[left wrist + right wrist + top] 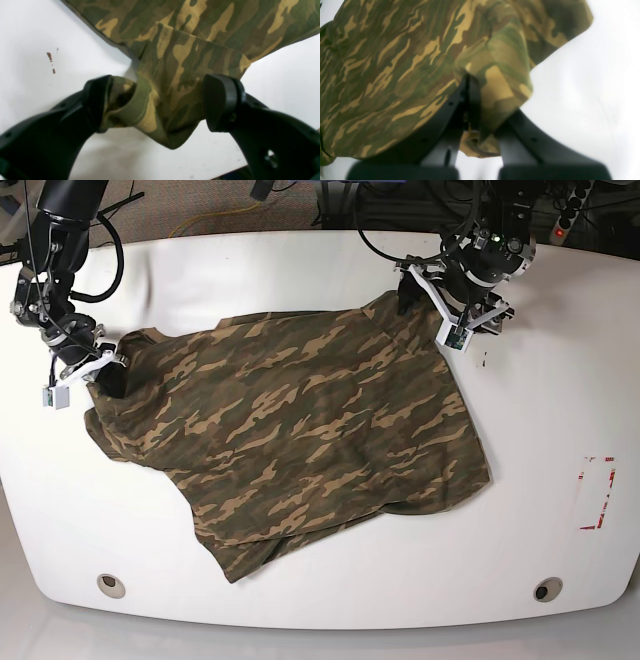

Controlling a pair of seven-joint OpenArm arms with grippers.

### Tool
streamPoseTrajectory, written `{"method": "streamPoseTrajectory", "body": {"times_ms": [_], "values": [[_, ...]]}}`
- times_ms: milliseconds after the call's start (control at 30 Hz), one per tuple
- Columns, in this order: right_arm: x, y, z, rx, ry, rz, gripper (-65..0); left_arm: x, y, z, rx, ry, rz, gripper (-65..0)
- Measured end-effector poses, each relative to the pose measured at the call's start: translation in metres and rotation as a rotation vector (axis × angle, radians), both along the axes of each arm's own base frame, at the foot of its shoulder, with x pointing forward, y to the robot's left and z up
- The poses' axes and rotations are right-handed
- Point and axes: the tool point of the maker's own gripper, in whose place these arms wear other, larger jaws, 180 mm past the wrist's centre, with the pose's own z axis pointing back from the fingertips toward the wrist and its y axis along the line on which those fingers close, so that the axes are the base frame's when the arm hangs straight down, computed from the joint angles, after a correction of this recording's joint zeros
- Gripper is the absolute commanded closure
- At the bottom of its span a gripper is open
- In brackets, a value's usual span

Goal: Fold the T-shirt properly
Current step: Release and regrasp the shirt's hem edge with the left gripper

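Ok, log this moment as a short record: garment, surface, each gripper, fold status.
garment: camouflage T-shirt, spread and rumpled, not yet folded
surface: white table
left gripper: jaws apart, shirt edge with olive hem lying between them
right gripper: shut on T-shirt at its far edge
table marks: small reddish-brown spots; red outline near one table edge

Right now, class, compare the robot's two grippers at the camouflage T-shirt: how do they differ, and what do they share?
The left gripper stands open, cloth lying loose between its fingers; the right gripper is shut on the T-shirt. In the base view the left gripper sits at the shirt's upper right edge, the right gripper at its far left edge. Both are black and meet the shirt over the white table.
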Motion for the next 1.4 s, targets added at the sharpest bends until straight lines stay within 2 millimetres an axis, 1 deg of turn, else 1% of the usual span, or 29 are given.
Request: {"method": "streamPoseTrajectory", "body": {"times_ms": [67, 133, 200, 233, 333, 367, 433, 500, 533, 567, 700, 767, 900, 967, 1000, 1133, 1233, 1333, 1400], "values": [[0.0, 0.001, 0.0, 0.001, 0.0, 0.0, 0.0, 0.001, 0.004, 0.001, 0.013, -0.003, -0.017, -51.0], [-0.001, 0.0, -0.001, 0.001, 0.002, 0.0, 0.0, 0.006, 0.01, 0.004, 0.028, -0.013, -0.017, -51.0], [-0.002, 0.0, -0.002, 0.001, 0.005, 0.0, 0.0, 0.017, 0.016, 0.012, 0.008, -0.044, 0.0, -51.0], [-0.002, 0.0, -0.002, 0.001, 0.006, 0.0, 0.0, 0.024, 0.017, 0.019, -0.025, -0.064, 0.005, -51.0], [-0.002, 0.0, -0.002, 0.0, 0.005, -0.001, 0.0, 0.045, 0.031, 0.04, -0.085, -0.126, 0.047, -51.1], [-0.003, 0.0, -0.002, -0.001, 0.006, -0.001, 0.0, 0.057, 0.041, 0.051, -0.087, -0.162, 0.063, -51.1], [-0.002, 0.0, -0.002, 0.002, 0.004, -0.002, 0.0, 0.076, 0.054, 0.066, -0.082, -0.215, 0.085, -51.1], [-0.002, 0.001, -0.002, 0.005, 0.004, -0.001, 0.0, 0.098, 0.062, 0.076, -0.087, -0.256, 0.104, -51.1], [-0.002, 0.001, -0.002, 0.004, 0.006, -0.001, 0.0, 0.107, 0.063, 0.077, -0.098, -0.261, 0.11, -51.1], [-0.002, 0.001, -0.002, 0.004, 0.004, -0.002, 0.0, 0.113, 0.063, 0.076, -0.111, -0.263, 0.112, -51.1], [-0.001, 0.001, -0.002, 0.004, 0.006, -0.004, 0.0, 0.133, 0.071, 0.06, -0.118, -0.215, 0.141, -51.1], [0.0, 0.004, -0.002, 0.016, -0.004, -0.009, 0.0, 0.147, 0.081, 0.054, -0.115, -0.2, 0.175, -51.0], [-0.001, 0.007, -0.005, 0.023, 0.002, -0.009, 0.0, 0.17, 0.095, 0.041, -0.124, -0.164, 0.222, -51.0], [-0.001, 0.007, -0.005, 0.026, 0.001, -0.009, 0.0, 0.178, 0.102, 0.037, -0.143, -0.147, 0.255, -51.0], [-0.001, 0.006, -0.005, 0.021, 0.003, -0.009, 0.0, 0.183, 0.108, 0.033, -0.155, -0.136, 0.282, -51.0], [0.002, 0.008, -0.002, 0.027, -0.008, -0.009, 0.0, 0.193, 0.129, 0.012, -0.181, -0.065, 0.364, -51.0], [0.006, 0.008, 0.001, 0.03, -0.02, -0.009, 0.0, 0.201, 0.131, 0.004, -0.202, -0.042, 0.376, -51.0], [0.007, 0.007, 0.002, 0.027, -0.02, -0.009, 0.0, 0.209, 0.127, 0.002, -0.234, -0.067, 0.384, -51.0], [0.006, 0.008, 0.001, 0.027, -0.019, -0.008, 0.0, 0.211, 0.126, -0.003, -0.243, -0.059, 0.388, -51.0]]}}
